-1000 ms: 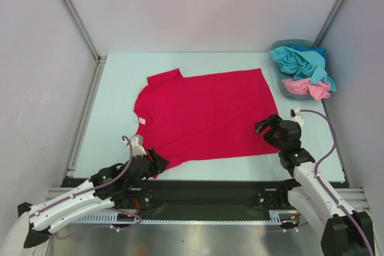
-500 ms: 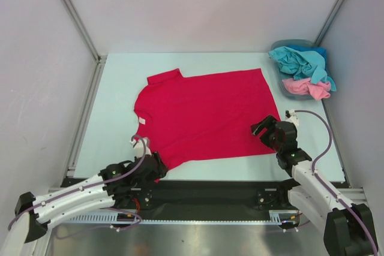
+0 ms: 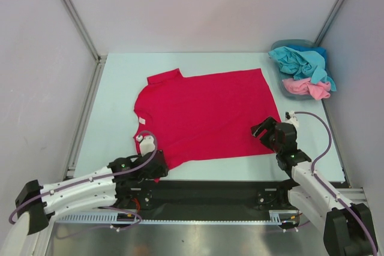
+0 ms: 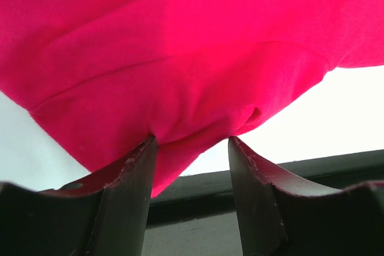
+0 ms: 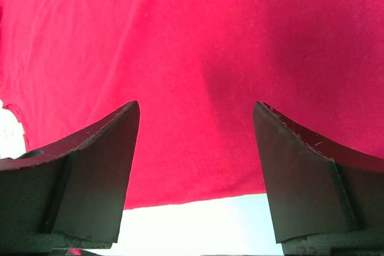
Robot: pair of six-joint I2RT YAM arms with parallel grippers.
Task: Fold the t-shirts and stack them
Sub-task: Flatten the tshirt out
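Stretching low, the left gripper (image 4: 192,142) straddles the red t-shirt (image 3: 204,115) sleeve.

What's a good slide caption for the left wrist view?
Left gripper, jaws open, straddles the bunched sleeve of the red t-shirt at the near edge of the table.

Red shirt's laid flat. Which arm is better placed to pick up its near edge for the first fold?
Left, probably. The left gripper straddles a bunched corner of the crimson cloth t-shirt with open fingers. The right gripper hangs wide open over flat cloth, with nothing gathered between its fingers.
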